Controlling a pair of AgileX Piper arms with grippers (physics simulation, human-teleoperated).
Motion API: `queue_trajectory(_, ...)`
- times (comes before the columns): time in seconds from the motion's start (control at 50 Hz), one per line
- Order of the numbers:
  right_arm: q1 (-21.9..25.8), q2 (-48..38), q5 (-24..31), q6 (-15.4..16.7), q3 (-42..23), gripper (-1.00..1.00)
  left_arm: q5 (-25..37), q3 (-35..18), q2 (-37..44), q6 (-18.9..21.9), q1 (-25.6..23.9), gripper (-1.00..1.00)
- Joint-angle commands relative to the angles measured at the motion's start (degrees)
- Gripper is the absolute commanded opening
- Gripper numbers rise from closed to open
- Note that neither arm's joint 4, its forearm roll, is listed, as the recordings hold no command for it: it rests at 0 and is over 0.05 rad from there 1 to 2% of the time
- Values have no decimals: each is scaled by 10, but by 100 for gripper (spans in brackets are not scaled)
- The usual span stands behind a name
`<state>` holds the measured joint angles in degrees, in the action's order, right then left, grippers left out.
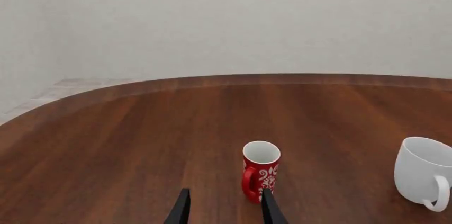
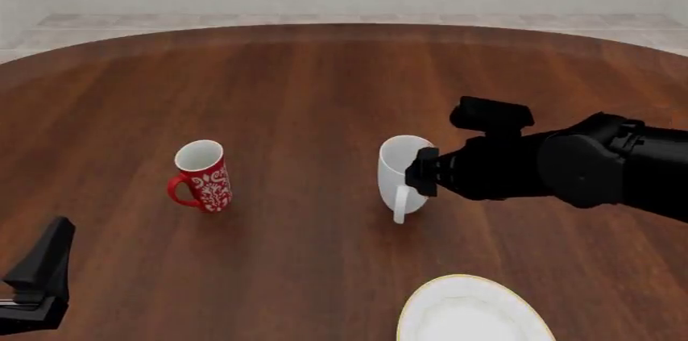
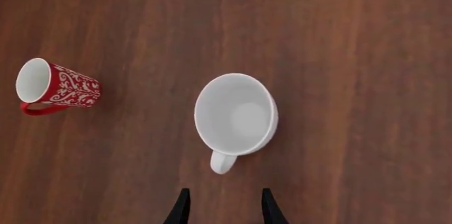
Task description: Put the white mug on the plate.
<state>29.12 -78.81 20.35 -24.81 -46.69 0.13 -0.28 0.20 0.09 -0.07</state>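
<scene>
Mug (image 3: 236,115) sits upright and empty just ahead of the right gripper (image 3: 222,207), whose two fingers are spread with nothing between them, seen from the right wrist. In the front view that gripper (image 2: 421,172) hovers right beside the mug's rim at about 3 o'clock of it, handle (image 2: 400,204) turned toward 6 o'clock. The mug looks rigid, glossy and likely slippery, light when empty and breakable if dropped; a pinch across the rim wall next to the handle, or on the handle loop itself, seems the surest hold. The plate (image 2: 473,314) lies near, at about 5 o'clock from the mug, at the table's (image 2: 322,91) near edge. A red mug (image 2: 203,175) stands well apart at 9 o'clock. The left gripper (image 1: 224,209) idles at the lower left of the front view, fingers apart and empty.
</scene>
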Motion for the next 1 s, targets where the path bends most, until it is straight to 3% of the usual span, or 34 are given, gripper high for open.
queue_trajectory(0.02,10,-26,-21,-9,1,100,-1,0,0,0,0,100)
queue_trajectory(0.38,25,-54,-41,-27,-6,100,-4,1,3,0,0,100)
queue_trajectory(1.0,8,-89,-50,-22,-24,100,1,-1,0,0,0,100)
